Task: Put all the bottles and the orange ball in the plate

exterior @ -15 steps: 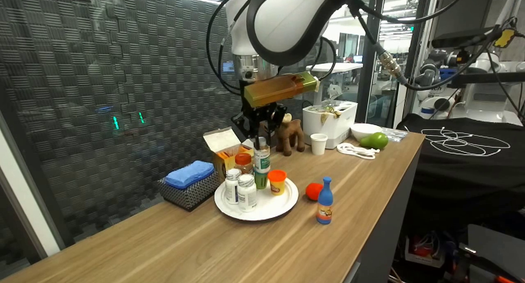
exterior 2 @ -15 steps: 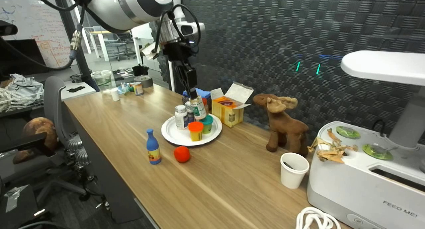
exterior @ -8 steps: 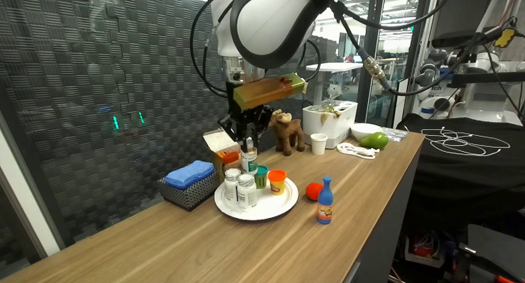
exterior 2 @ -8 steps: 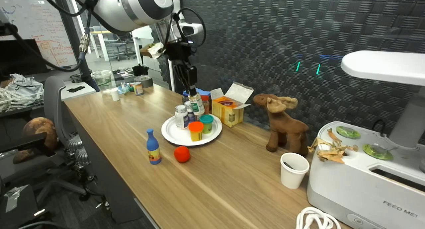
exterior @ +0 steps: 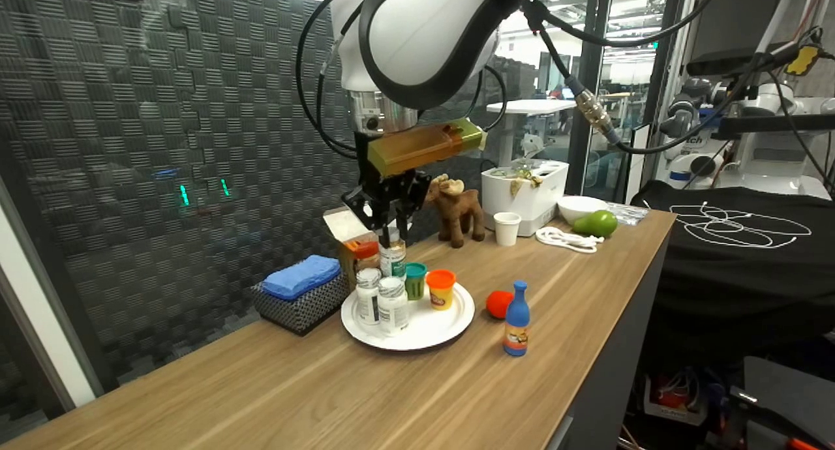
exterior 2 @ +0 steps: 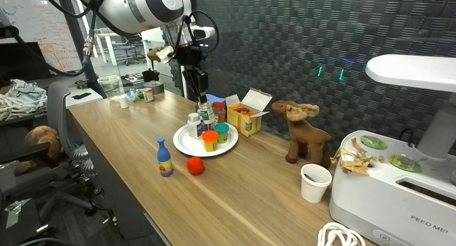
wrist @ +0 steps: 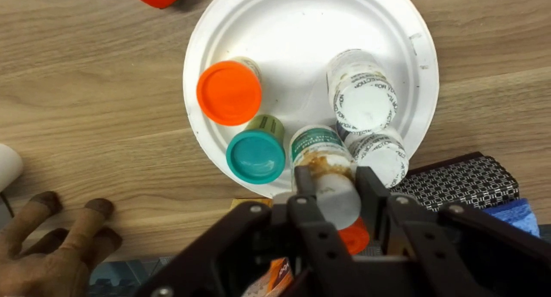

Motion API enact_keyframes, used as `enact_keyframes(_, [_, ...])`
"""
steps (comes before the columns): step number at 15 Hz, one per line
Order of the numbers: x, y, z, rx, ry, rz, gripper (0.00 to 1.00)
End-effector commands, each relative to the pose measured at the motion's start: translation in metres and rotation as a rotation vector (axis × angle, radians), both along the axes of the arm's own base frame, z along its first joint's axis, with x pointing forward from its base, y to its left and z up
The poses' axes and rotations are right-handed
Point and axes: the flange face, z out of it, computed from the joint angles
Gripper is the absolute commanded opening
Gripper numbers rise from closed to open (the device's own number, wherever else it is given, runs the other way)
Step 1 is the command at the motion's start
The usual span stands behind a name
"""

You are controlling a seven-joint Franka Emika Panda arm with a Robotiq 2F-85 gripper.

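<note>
The green-labelled bottle [wrist: 319,145] reading "Liquid" has shifted slightly sideways, its cap [wrist: 338,204] held in the pincer [wrist: 334,177].

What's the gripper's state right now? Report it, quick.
Gripper: closed, holding the green-labelled bottle near its top.

We see a flat, round, plain white plate [wrist: 297,26]; dark lettering rings the white caps of a white cylindrical pill bottle [wrist: 363,94] and a second white pill bottle [wrist: 382,159]; we find a green-and-white label on a white-capped cylindrical bottle [exterior 2: 206,112]; we note a plain red-orange round ball [exterior 2: 195,165]; a blue slim-necked bottle [exterior 2: 164,158] with a yellow-and-orange label; an orange-lidded yellow tub [exterior 2: 210,142]; a teal-lidded green tub [exterior 2: 222,133]; an orange-capped brown bottle [exterior 2: 219,114]; a black-and-white patterned box [wrist: 460,185].
</note>
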Motion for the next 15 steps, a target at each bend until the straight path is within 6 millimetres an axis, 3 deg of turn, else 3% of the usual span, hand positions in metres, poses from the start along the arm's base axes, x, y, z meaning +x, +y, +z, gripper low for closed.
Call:
enact_keyframes(1, [-0.004, 0.0, 0.001, 0.021, 0.027, -0.001, 0.16])
enact_keyframes(15, [0.007, -0.018, -0.042, 0.06, -0.006, -0.004, 0.16])
